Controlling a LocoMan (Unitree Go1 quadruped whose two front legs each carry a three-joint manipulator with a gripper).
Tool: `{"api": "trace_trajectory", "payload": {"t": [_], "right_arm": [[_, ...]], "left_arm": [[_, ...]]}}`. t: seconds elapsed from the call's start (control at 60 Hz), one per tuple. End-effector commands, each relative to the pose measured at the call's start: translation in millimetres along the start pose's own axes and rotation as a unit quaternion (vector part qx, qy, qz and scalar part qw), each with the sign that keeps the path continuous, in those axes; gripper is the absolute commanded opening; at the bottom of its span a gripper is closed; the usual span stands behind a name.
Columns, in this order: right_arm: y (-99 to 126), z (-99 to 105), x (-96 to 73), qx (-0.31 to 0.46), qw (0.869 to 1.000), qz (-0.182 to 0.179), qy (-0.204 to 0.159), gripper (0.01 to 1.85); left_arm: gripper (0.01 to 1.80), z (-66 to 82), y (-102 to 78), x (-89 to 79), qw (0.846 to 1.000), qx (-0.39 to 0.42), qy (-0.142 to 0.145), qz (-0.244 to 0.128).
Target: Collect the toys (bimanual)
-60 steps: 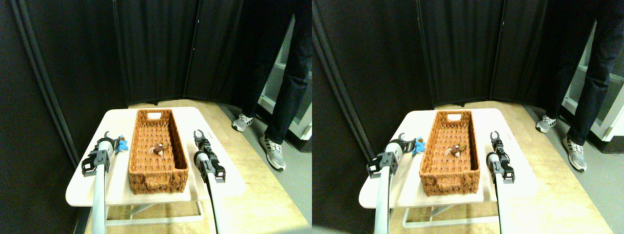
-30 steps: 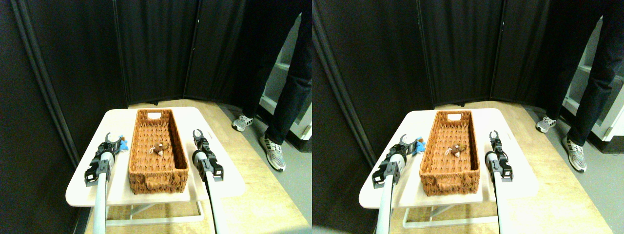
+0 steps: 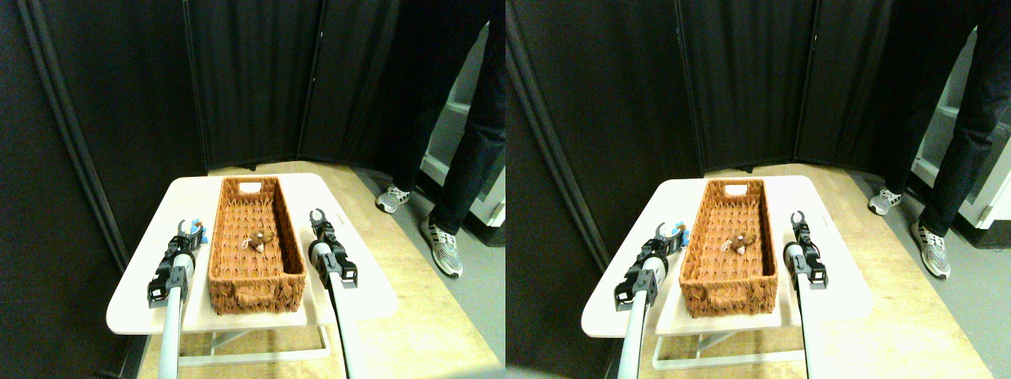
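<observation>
— What is on the white surface (image 3: 142, 294)?

— A long brown basket (image 3: 257, 272). A small brown toy (image 3: 263, 239) lies inside it. A blue toy (image 3: 197, 234) lies just left of the basket, right at the left hand (image 3: 188, 228).

— Are the hands holding anything?

— The right hand (image 3: 317, 216) is open a little and holds nothing. The left hand I cannot tell.

— And the room?

— Dark screens (image 3: 253, 79) stand behind, the floor (image 3: 411, 316) is wood, and a person's legs (image 3: 466, 158) stand at the right.
</observation>
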Motion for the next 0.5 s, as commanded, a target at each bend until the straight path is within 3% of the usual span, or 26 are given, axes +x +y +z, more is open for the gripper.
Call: {"api": "trace_trajectory", "payload": {"t": [0.017, 0.4, 0.5], "right_arm": [[4, -1, 4.2, -0.004, 1.000, 0.014, -0.003, 0.01], [5, -2, 3.4, -0.010, 1.000, 0.015, 0.000, 0.01], [6, -3, 4.0, -0.011, 1.000, 0.016, 0.000, 0.01]], "left_arm": [[0.41, -0.1, -8.8, 3.9, 1.000, -0.001, -0.005, -0.018], [0.44, 1.8, 5.1, 22.3, 1.000, -0.011, -0.014, 0.005], [0.43, 2.6, 5.7, 25.7, 1.000, 0.005, 0.001, 0.018]]}}
